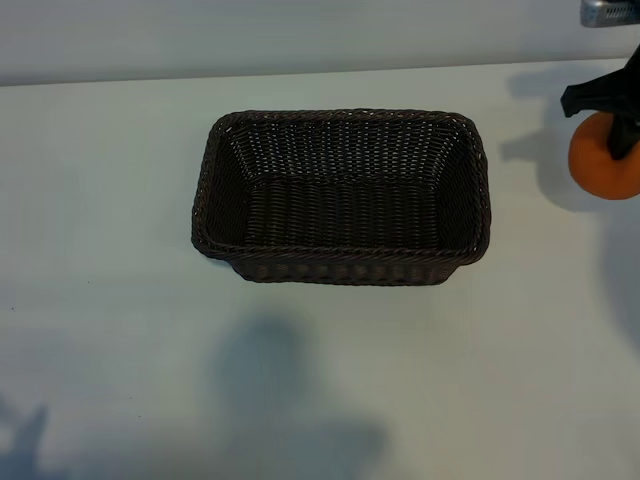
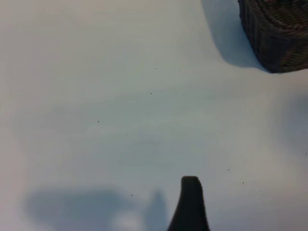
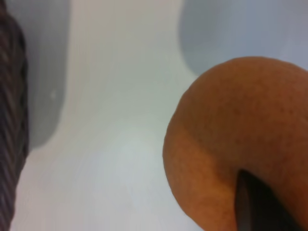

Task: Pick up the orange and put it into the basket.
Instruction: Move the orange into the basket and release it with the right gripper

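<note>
The orange (image 1: 600, 165) is at the far right edge of the exterior view, beside the basket's right end and apart from it. My right gripper (image 1: 612, 128) comes down over it from above, its black fingers shut on the fruit. In the right wrist view the orange (image 3: 240, 139) takes up much of the frame's right side, with one dark finger (image 3: 260, 207) pressed against its skin. The dark brown woven basket (image 1: 340, 258) stands in the middle of the table and holds nothing. Only one finger (image 2: 190, 197) of my left gripper shows, over bare table, with nothing held.
The white table surface (image 1: 120, 300) surrounds the basket. A basket corner (image 2: 276, 33) shows in the left wrist view, and the basket wall (image 3: 9, 120) in the right wrist view. Arm shadows fall along the table's near side.
</note>
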